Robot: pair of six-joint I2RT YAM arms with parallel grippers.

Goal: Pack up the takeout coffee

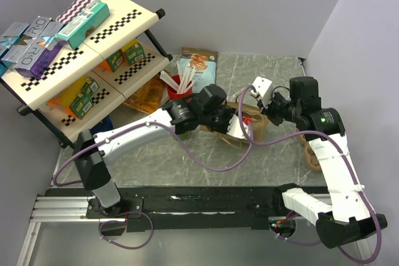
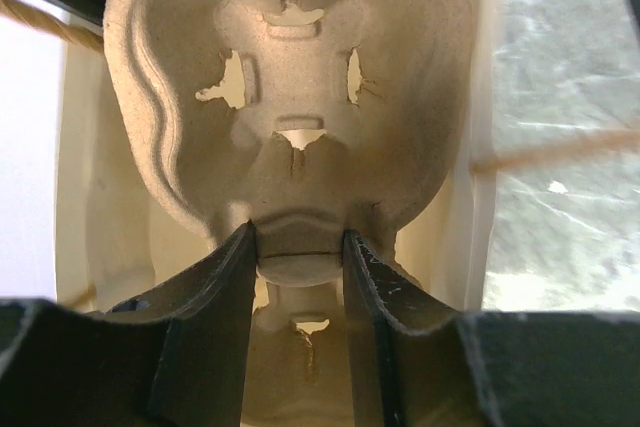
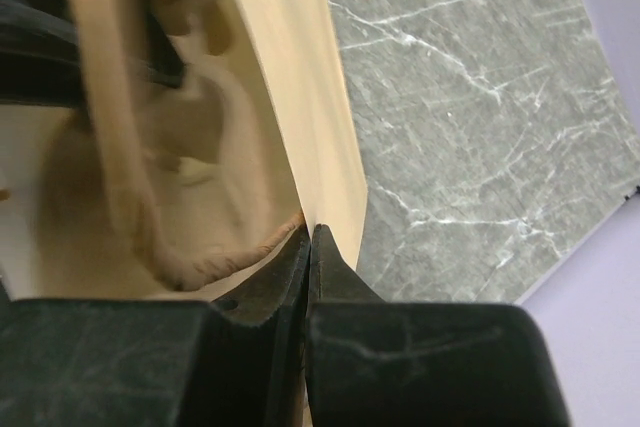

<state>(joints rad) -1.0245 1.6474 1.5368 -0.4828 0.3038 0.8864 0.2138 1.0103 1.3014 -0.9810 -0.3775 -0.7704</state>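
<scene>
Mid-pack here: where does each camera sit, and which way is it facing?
Top external: above and behind the bases, looking down on the table, shelf and paper bag; both arms show whole.
Left wrist: on the left arm, looking along the left fingers at the cup carrier they pinch.
Right wrist: on the right arm, looking past the right fingers, shut on the paper bag's rim, table beyond.
Shared: both wrist views show the cup carrier inside the paper bag.

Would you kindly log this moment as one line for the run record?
left end effector: shut on cup tray | right end effector: shut on paper bag rim | tray: in bag opening
</scene>
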